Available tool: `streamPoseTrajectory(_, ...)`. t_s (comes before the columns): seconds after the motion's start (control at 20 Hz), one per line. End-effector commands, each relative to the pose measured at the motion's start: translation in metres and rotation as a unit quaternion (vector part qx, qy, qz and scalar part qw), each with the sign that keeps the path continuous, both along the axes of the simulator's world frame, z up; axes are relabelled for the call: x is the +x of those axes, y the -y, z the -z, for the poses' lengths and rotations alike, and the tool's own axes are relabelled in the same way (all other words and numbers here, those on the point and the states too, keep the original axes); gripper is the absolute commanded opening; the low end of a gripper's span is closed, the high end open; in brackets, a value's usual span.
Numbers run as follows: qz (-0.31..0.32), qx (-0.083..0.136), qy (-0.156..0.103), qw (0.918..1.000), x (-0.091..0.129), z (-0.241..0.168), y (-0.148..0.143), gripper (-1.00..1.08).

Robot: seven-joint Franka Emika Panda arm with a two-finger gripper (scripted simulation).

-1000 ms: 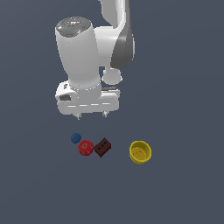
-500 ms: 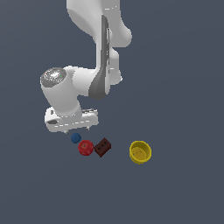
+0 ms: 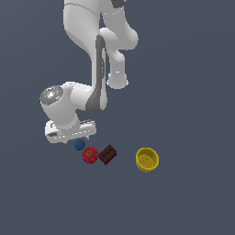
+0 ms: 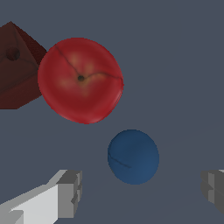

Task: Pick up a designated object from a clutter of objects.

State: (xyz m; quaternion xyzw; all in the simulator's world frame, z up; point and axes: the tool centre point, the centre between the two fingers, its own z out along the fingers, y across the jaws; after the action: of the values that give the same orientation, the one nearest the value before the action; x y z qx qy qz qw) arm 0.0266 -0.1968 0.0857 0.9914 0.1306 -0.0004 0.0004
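Arm bent low, gripper fingers spread wide just above blue ball; ball sits apart beside red round object; bare surface all round, no table edge visible

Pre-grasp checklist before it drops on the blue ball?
1. Jaws open: ok, the gripper has fingers spread wide.
2. blue ball between the fingers: ok, roughly centred in the wrist view.
3. Ball free of the red round object: ok, a gap shows.
4. dark brown brick out of the fingers' path: ok, beyond the red object.
5. yellow cup clear: ok, well apart.
6. Height above ball: cannot tell.
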Motion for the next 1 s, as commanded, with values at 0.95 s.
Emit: streamPoseTrajectory(0.95,-0.003,0.0,0.0,1.0,-0.001,0.055,0.003,1.0)
